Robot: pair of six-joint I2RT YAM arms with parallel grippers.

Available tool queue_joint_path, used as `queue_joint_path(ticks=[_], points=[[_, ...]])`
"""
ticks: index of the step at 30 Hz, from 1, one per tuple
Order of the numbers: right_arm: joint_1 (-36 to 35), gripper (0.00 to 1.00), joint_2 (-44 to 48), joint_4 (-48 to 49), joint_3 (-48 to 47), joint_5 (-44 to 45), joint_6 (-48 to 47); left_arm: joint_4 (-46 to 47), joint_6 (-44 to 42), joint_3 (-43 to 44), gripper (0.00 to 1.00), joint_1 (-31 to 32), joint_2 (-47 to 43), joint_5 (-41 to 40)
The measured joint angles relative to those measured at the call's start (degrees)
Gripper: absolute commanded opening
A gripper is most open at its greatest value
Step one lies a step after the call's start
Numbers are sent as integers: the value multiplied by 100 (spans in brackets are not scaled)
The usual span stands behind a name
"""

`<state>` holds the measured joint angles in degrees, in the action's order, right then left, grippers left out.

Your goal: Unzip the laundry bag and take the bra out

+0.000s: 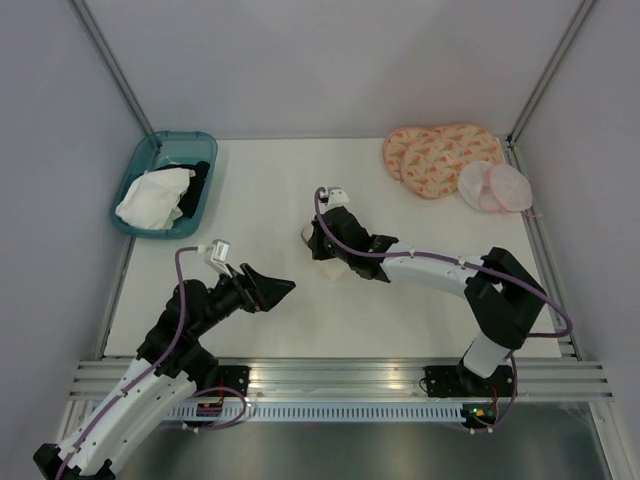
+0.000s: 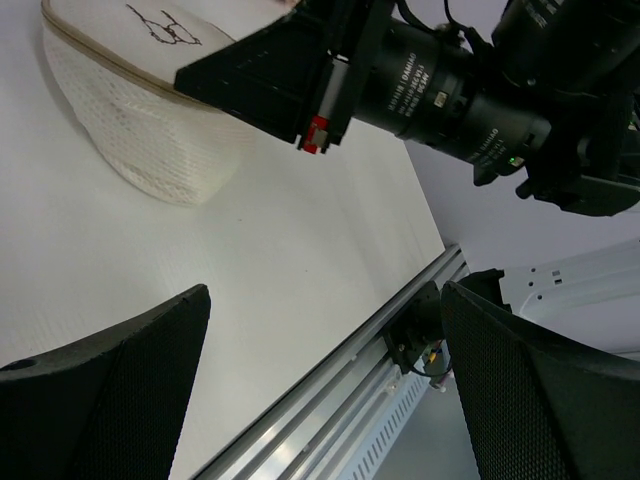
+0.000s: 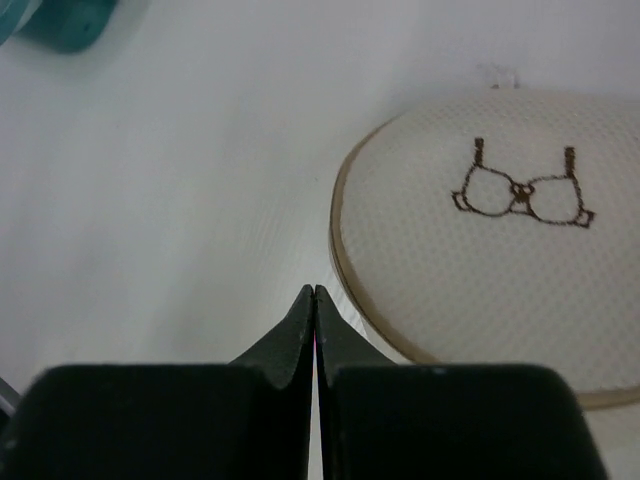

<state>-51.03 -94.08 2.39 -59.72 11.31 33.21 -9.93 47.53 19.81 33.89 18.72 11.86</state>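
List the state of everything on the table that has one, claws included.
laundry bag: closed, no opening showing, icon face up.
left claw: open, empty.
right claw: shut on the bag's zipper pull.
teal bin: holds a white cloth and a black cloth.
patterned pad: lying flat, far right.
mesh pair: lying flat against the pad.
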Motion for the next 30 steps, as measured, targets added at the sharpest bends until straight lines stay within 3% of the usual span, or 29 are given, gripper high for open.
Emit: queue_joint_path(ticks=[8, 16, 20, 30], points=[[2, 1, -1259, 101, -1036, -114, -48, -208, 90, -219, 100, 0, -341, -9], [118, 0, -1746, -46, -1093, -212, 46, -372, 105, -280, 100, 0, -662, -125], [219, 0, -1714, -208, -946, -284, 90, -444, 105, -304, 100, 0, -704, -129], [236, 0, -647, -885, 577, -203, 105, -479, 168, -459, 100, 0, -796, -138]])
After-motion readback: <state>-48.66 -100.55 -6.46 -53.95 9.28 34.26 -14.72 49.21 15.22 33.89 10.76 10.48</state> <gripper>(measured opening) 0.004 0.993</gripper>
